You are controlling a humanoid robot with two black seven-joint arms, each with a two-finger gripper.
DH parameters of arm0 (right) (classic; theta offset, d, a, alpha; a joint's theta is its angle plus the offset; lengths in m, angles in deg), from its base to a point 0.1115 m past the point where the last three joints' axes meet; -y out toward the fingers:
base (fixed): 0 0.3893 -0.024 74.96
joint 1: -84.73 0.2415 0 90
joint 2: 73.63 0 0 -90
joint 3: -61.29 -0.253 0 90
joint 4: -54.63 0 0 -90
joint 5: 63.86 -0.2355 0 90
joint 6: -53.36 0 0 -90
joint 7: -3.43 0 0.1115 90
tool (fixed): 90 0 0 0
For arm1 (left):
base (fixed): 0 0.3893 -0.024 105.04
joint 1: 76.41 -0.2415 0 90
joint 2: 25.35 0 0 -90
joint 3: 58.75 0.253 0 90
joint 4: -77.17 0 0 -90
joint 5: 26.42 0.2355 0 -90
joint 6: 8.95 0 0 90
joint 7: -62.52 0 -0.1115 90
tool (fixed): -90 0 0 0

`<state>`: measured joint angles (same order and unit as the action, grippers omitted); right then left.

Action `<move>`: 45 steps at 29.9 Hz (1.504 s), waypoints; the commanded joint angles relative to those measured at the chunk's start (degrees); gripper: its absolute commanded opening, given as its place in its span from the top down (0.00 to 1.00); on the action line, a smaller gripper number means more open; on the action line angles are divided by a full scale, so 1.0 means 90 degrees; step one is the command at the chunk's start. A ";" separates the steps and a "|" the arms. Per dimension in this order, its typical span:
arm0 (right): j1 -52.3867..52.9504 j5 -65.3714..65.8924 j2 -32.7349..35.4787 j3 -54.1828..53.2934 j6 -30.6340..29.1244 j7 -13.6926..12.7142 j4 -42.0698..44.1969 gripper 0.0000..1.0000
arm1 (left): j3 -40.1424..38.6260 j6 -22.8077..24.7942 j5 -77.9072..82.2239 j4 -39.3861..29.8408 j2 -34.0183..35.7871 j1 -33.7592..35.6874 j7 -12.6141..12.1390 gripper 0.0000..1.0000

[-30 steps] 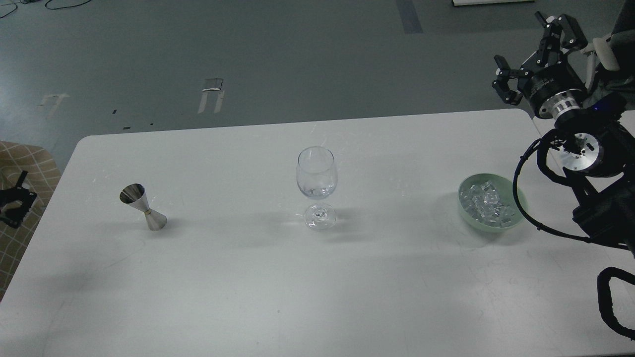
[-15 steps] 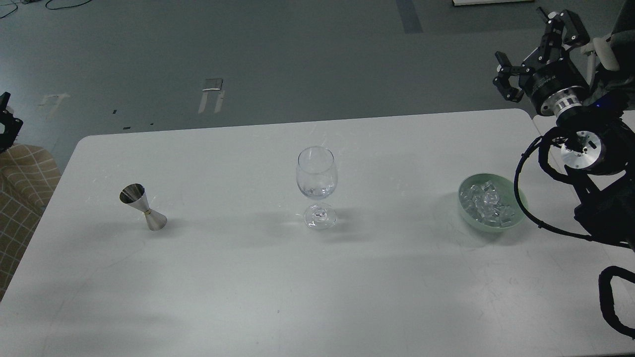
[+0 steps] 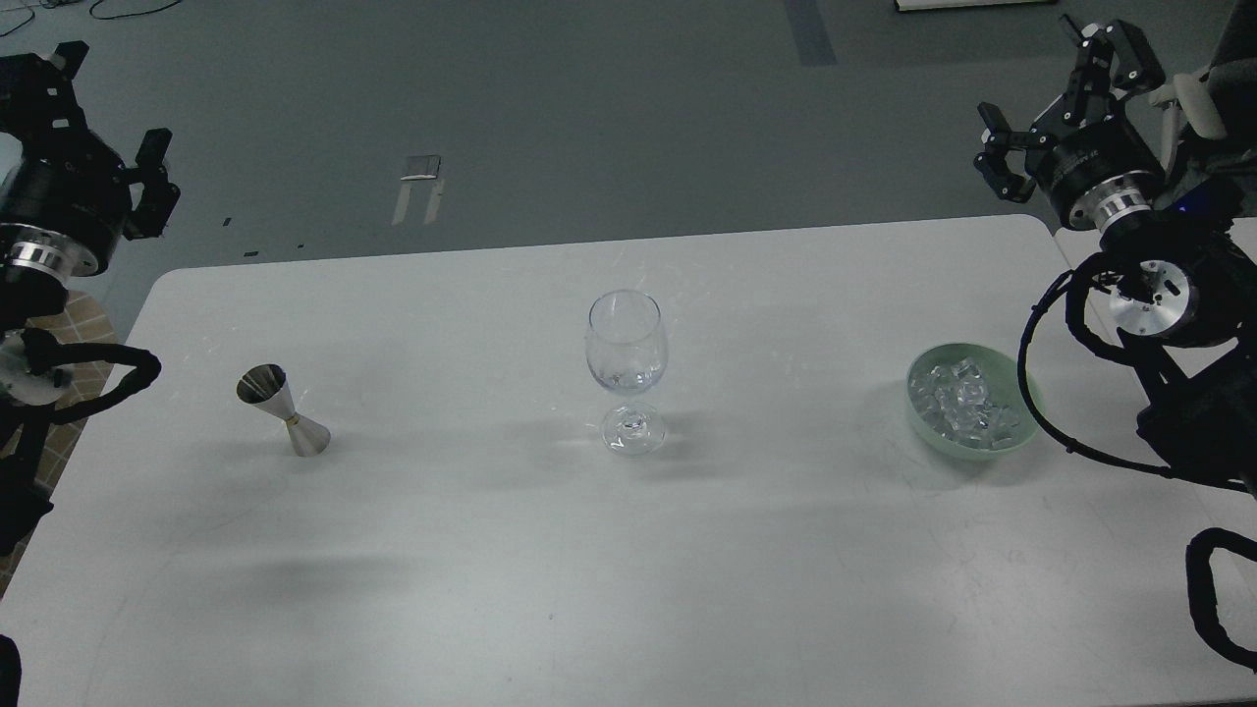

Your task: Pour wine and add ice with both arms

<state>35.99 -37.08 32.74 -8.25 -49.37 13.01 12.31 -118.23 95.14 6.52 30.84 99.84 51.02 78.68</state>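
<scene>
A clear stemmed wine glass [image 3: 628,371] stands upright at the middle of the white table [image 3: 550,589]. A steel jigger [image 3: 283,409] stands to its left. A pale green bowl [image 3: 1021,432] at the right holds several clear ice cubes [image 3: 962,403]. My left gripper [image 3: 98,118] is raised beyond the table's far left corner, open and empty, well above the jigger. My right gripper [image 3: 1051,88] is raised beyond the far right corner, open and empty, above and behind the bowl.
A checked tan cloth [image 3: 83,314] shows beside the table's left edge under my left arm. Black cables [image 3: 1041,393] loop from my right arm close to the bowl. Grey floor with tape marks lies beyond the table.
My left arm has risen from the left edge to above the far left corner. My right gripper has stayed in place.
</scene>
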 commanded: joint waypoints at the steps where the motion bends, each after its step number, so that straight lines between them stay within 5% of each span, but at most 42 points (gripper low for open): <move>1: 0.0005 0.0081 -0.0002 0.0041 -0.0002 -0.0001 -0.0005 0.00 | 0.0876 -0.0042 0.0207 0.0080 -0.0004 0.0294 0.0011 0.02; 9: 0.0024 0.0530 0.0778 0.0919 -0.0002 -0.0010 -0.0424 0.00 | 0.1052 -0.0208 -0.0388 0.0197 -0.0404 0.0743 -0.0067 0.02; 17: -0.0161 0.0540 0.3168 0.1924 -0.0002 -0.0391 -0.1848 0.00 | 0.1081 -0.0657 -0.0545 0.0197 -0.0863 0.0753 0.0040 0.02; 23: -0.0210 0.0705 0.4847 0.2734 -0.0012 -0.0401 -0.2718 0.00 | 0.1140 -0.0608 -0.0497 0.0197 -0.0932 0.0763 0.0411 0.02; 31: -0.0142 0.2002 0.6724 0.3342 -0.0323 -0.0411 -0.3802 0.00 | 0.1140 -0.0423 -0.0545 0.0197 -0.1233 0.0773 0.0343 0.02; 45: 0.0024 0.4746 0.6620 0.3342 -0.1516 -0.0538 -0.4692 0.00 | 0.1150 -0.0364 -0.0477 0.0197 -0.1420 0.0802 0.0363 0.02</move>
<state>36.26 0.13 94.94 21.67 -61.82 8.35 -28.36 -107.88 91.73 2.23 32.60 87.09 58.30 81.92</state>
